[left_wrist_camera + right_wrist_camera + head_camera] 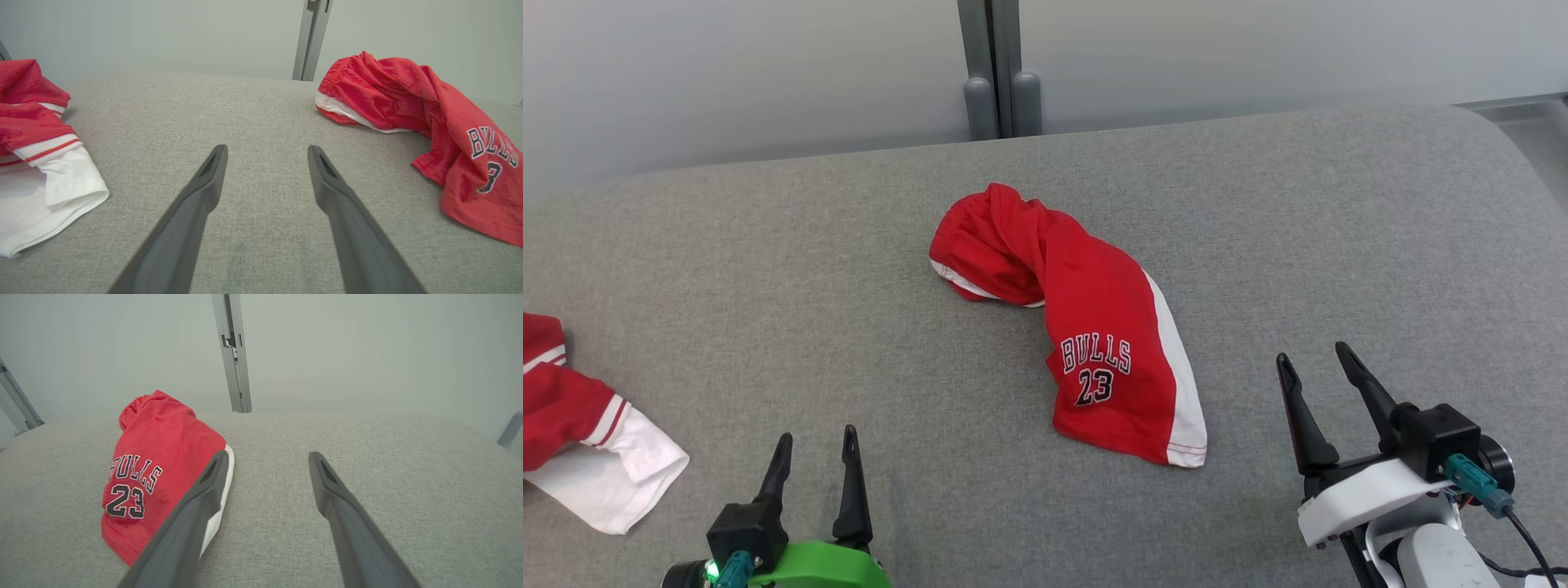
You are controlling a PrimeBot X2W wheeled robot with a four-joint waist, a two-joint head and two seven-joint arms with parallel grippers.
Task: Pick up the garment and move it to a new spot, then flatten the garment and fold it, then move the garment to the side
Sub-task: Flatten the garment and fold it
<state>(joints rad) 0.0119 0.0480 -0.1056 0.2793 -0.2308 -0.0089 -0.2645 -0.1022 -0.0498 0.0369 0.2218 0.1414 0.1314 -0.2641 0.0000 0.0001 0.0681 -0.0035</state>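
One garment (1094,327) lies diagonally, waistband far-left, hem near-right.

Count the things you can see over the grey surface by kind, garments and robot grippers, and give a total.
Garments: 2 (red Bulls shorts in the middle, red-and-white garment at the left edge)
Grippers: 2 (left gripper, right gripper, both open and holding nothing)
Total: 4

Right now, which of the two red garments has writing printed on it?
The crumpled red shorts with a white side panel, in the middle, reading BULLS 23. The red and white striped garment at the left edge shows no lettering.
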